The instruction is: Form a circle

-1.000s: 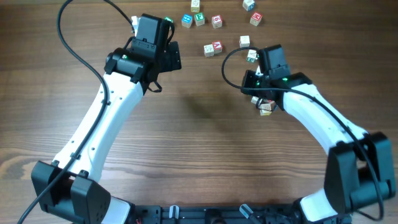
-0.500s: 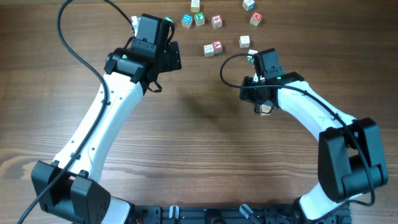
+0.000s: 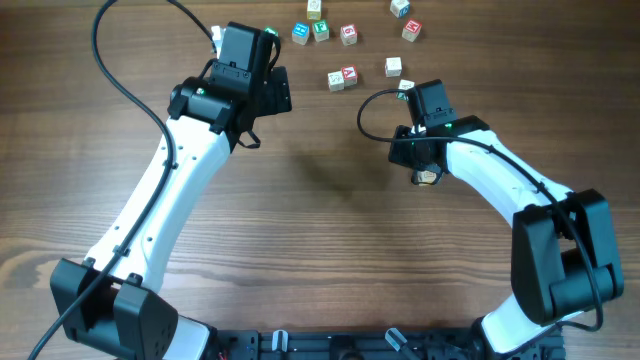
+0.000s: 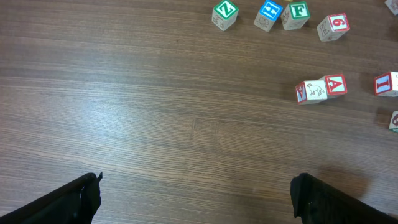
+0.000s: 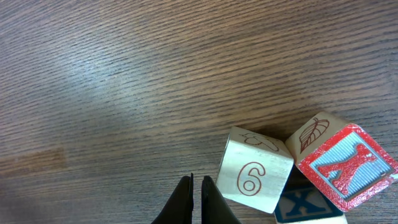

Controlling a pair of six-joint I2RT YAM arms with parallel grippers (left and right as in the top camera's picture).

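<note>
R gripper, jaws pinched shut, empty, at 9 o'clock of "6" cube; your hard shove could've scattered cluster.

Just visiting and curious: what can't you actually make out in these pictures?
Overhead: the cube cluster is mostly hidden under the right arm.
Right wrist: the X cube is cut off by the bottom edge and overlapped by the red-faced cube.
Left wrist: the cube at the right edge is cut off.

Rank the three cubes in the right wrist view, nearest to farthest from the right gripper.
1. Number 6 cube, just right of the right gripper.
2. Blue X cube, at the bottom edge, further right.
3. Red-faced cube, far right.
</note>
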